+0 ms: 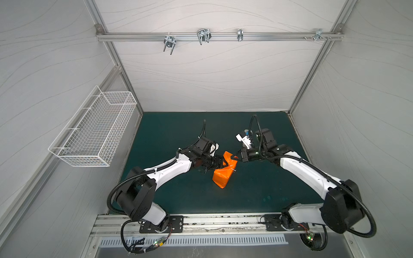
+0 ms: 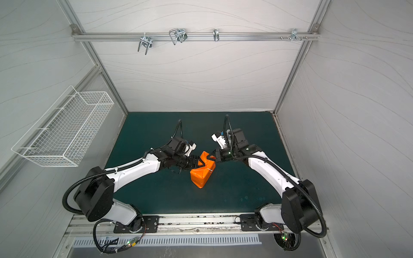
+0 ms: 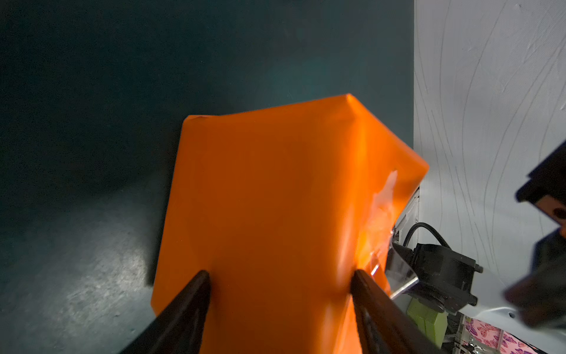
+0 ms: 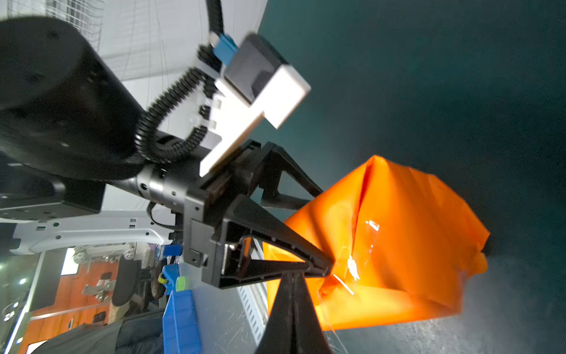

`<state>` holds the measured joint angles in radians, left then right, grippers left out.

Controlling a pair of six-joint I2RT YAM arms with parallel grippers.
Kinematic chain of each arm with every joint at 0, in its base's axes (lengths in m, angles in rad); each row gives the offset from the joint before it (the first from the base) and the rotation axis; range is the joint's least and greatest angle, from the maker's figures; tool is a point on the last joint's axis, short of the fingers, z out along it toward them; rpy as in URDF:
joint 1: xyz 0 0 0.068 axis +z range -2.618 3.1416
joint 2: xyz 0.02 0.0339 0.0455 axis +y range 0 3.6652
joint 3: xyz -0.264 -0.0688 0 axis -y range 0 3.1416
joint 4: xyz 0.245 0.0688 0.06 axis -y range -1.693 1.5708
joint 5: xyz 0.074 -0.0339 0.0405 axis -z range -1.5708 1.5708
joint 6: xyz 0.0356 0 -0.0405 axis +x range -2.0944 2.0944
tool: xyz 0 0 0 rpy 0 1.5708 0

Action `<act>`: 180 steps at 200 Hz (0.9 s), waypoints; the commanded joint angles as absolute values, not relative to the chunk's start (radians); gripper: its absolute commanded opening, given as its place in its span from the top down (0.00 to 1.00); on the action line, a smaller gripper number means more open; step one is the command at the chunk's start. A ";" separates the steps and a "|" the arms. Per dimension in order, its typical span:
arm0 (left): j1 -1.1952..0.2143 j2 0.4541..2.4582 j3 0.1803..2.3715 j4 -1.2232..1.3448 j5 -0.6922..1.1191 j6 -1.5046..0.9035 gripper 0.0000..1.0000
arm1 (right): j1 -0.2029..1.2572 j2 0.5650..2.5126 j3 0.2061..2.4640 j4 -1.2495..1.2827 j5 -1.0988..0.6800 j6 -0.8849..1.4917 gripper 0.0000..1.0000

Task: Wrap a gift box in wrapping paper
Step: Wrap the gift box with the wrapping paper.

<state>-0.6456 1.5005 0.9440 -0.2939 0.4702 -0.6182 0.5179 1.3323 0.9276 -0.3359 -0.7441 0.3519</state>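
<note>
The wrapping paper (image 1: 222, 176) (image 2: 201, 175) is an orange sheet folded into a blocky parcel on the dark green mat, seen in both top views. The gift box is hidden inside it. My left gripper (image 1: 225, 162) (image 3: 281, 275) reaches in from the left, its black fingers (image 3: 196, 294) pressing opposite sides of the parcel's far end. My right gripper (image 1: 235, 158) (image 4: 292, 274) comes from the right, jaws pressed flat together, tip against the parcel's upper corner beside the left gripper's finger. Clear tape (image 3: 386, 190) (image 4: 352, 264) glints on the paper there; whether the right jaws pinch any cannot be made out.
A white wire basket (image 1: 93, 131) hangs on the left wall. Metal hooks (image 1: 203, 36) sit on a rail high on the back wall. The green mat (image 1: 178, 196) is bounded by grey walls on three sides and a metal rail (image 1: 223, 223) at the front.
</note>
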 commanded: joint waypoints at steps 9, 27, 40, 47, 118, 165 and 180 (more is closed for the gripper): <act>-0.655 1.545 0.925 -0.360 0.417 -0.612 0.27 | 0.534 1.364 0.902 -0.286 -0.770 0.354 1.00; -0.656 1.545 0.925 -0.362 0.417 -0.612 0.27 | 0.537 1.404 0.903 -0.302 -0.756 0.340 1.00; -0.656 1.545 0.927 -0.366 0.417 -0.611 0.27 | 0.545 1.427 0.900 -0.306 -0.726 0.335 1.00; -0.656 1.543 0.928 -0.366 0.416 -0.610 0.27 | 0.550 1.442 0.902 -0.311 -0.711 0.333 1.00; -0.656 1.545 0.925 -0.371 0.410 -0.604 0.27 | 0.563 1.371 0.886 -0.340 -0.630 0.337 1.00; -0.655 1.546 0.924 -0.369 0.408 -0.606 0.27 | 0.552 1.219 0.852 -0.354 -0.637 0.349 0.74; -0.655 1.545 0.925 -0.369 0.408 -0.605 0.27 | 0.553 1.207 0.836 -0.341 -0.675 0.359 0.79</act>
